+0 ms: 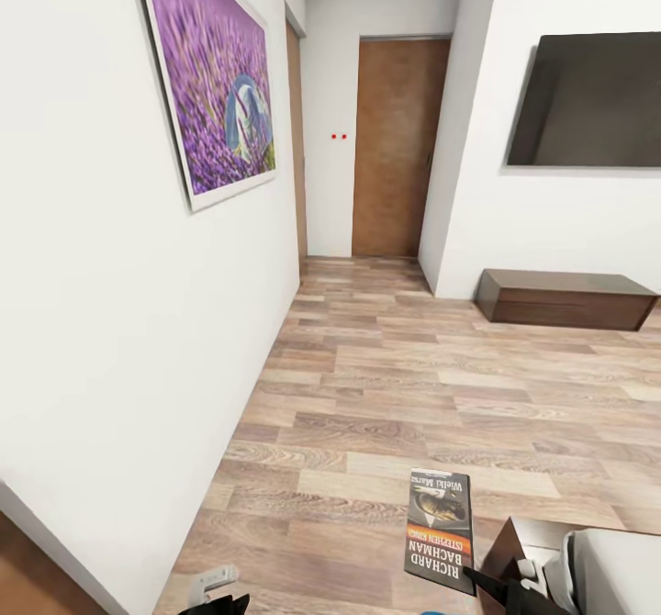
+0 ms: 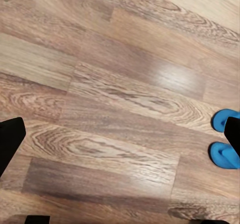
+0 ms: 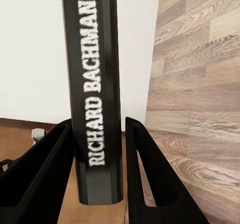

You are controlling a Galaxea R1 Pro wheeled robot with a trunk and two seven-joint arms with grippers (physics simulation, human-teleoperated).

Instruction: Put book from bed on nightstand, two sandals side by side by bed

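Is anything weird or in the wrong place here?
Yes. The book is up in the air, pinched in the right tool over the wood floor, its lettering upside down in the head view. Two blue sandals lie on the floor, close together.

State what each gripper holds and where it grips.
Right gripper clamps the book across its spine end; left gripper holds nothing.

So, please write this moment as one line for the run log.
right pincer: shut on dark Richard Bachman paperback | left pincer: state unclear | two bright blue sandals: on wood floor
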